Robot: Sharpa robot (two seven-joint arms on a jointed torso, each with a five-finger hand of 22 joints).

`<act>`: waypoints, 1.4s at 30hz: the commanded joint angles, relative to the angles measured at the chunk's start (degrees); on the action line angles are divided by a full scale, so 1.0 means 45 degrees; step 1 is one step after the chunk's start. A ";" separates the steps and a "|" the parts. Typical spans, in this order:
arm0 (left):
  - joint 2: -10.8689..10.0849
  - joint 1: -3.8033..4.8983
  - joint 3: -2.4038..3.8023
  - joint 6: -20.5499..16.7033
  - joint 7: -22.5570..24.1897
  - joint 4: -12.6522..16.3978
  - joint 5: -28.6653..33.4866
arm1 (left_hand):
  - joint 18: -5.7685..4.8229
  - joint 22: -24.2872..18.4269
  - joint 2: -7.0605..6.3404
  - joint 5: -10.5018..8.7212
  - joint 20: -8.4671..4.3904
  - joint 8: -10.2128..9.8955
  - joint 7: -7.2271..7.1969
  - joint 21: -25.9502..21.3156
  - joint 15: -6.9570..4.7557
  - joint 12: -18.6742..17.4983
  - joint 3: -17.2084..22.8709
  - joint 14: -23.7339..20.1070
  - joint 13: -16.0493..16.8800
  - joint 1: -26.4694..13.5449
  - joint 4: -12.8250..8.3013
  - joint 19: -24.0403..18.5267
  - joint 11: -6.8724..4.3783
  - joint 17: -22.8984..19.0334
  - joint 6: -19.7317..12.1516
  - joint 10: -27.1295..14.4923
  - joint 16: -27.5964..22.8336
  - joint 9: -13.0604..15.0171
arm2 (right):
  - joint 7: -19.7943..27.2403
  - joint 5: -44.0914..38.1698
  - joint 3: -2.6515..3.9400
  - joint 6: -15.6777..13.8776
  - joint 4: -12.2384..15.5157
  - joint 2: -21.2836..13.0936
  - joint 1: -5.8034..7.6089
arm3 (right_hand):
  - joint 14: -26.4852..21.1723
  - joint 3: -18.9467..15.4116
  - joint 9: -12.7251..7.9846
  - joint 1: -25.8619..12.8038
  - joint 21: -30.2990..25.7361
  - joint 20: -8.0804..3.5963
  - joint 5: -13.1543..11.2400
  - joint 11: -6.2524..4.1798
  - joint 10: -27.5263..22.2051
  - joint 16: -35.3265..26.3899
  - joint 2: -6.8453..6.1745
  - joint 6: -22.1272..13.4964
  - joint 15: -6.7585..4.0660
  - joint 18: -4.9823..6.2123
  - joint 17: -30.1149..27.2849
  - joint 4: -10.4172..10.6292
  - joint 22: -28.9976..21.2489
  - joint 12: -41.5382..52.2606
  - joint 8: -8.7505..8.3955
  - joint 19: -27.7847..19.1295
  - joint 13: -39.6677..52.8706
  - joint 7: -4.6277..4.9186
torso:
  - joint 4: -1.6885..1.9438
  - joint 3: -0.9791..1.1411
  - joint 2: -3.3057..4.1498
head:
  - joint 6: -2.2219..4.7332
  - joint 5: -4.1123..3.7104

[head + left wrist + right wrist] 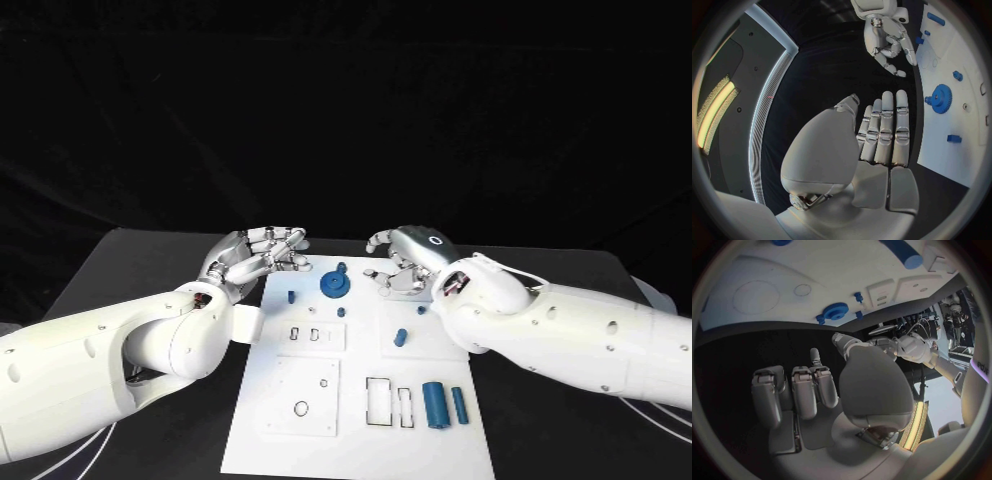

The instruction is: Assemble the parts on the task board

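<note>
The white task board (361, 420) lies in the middle of the table. A blue gear (333, 284) sits near its far end, with small blue pegs (291, 296) around it and two blue cylinders (433, 403) near its front right. My left hand (264, 252) hovers off the board's far left corner, fingers straight and holding nothing (879, 135). My right hand (401, 265) hangs over the far right corner just right of the gear, fingers loosely bent and empty. The left wrist view shows that right hand (889, 42) and the gear (941, 98).
The board carries raised white plates with rectangular slots (379, 400) and a round hole (300, 408). Black table (144, 260) surrounds the board on both sides. A small blue block (400, 338) stands mid-board.
</note>
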 commanded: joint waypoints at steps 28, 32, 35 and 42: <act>0.0326 0.0005 -0.0003 0.0544 0.0018 -0.0471 -0.0045 | 0.0156 0.0019 -0.0106 -0.0044 0.0008 -0.0088 0.0060 0.0056 0.0024 -0.0084 0.0099 -0.0126 0.0009 0.0088 0.0016 0.0031 0.0041 0.0042 -0.0019 0.0039 0.0071 -0.0026 | 0.4858 0.4322 -0.0001 0.2115 -0.0656 -0.3281 -0.0852 | 0.1317 0.0067 -0.0043 0.0862 0.0056 0.0024 0.0749 0.0029 0.0041 0.0034 -0.0485 0.0203 0.0090 -0.0086 0.3305 -0.0824 0.3355 -0.0098 -0.0338 0.1331 0.1966 -0.0013 | -0.0308 0.0303 -0.0267 | -0.0175 -0.0094; 0.0335 0.0005 -0.0004 0.0556 0.0013 -0.0479 -0.0045 | 0.0156 0.0019 -0.0106 -0.0044 0.0008 -0.0088 0.0060 0.0056 0.0024 -0.0084 0.0099 -0.0126 0.0009 0.0088 0.0016 0.0031 0.0041 0.0042 -0.0019 0.0039 0.0071 -0.0026 | 0.4605 0.4427 -0.0001 0.2208 -0.1165 -0.2866 -0.0999 | 0.1323 0.0060 -0.0068 0.0836 0.0056 0.0039 0.0795 0.0062 0.0016 0.0039 -0.0480 0.0122 0.0117 -0.0086 0.3328 -0.0821 0.3355 -0.0116 -0.0438 0.1331 0.1939 0.0025 | -0.0298 0.0328 -0.0244 | -0.0179 -0.0070; 0.0338 0.0005 -0.0004 0.0562 0.0009 -0.0484 -0.0045 | 0.0156 0.0019 -0.0106 -0.0044 0.0008 -0.0088 0.0060 0.0056 0.0024 -0.0084 0.0099 -0.0126 0.0009 0.0088 0.0016 0.0031 0.0041 0.0042 -0.0019 0.0039 0.0071 -0.0026 | 0.4430 0.4457 0.0001 0.2234 -0.1415 -0.2642 -0.1061 | 0.1322 0.0054 -0.0084 0.0817 0.0056 0.0053 0.0800 0.0083 -0.0011 0.0038 -0.0470 0.0060 0.0136 -0.0086 0.3324 -0.0817 0.3355 -0.0135 -0.0508 0.1331 0.1912 0.0048 | -0.0288 0.0336 -0.0228 | -0.0174 -0.0052; 0.0332 0.0004 -0.0004 0.0568 -0.0004 -0.0493 -0.0045 | 0.0156 0.0019 -0.0106 -0.0044 0.0008 -0.0088 0.0060 0.0056 0.0024 -0.0084 0.0099 -0.0126 0.0009 0.0088 0.0016 0.0031 0.0041 0.0042 -0.0019 0.0039 0.0071 -0.0026 | 0.4089 0.4489 0.0004 0.2268 -0.1890 -0.2242 -0.1127 | 0.1327 0.0063 -0.0096 0.0810 0.0056 0.0065 0.0792 0.0101 -0.0020 0.0043 -0.0439 0.0014 0.0150 -0.0086 0.3345 -0.0814 0.3355 -0.0140 -0.0562 0.1331 0.1904 0.0065 | -0.0269 0.0394 -0.0164 | -0.0151 -0.0045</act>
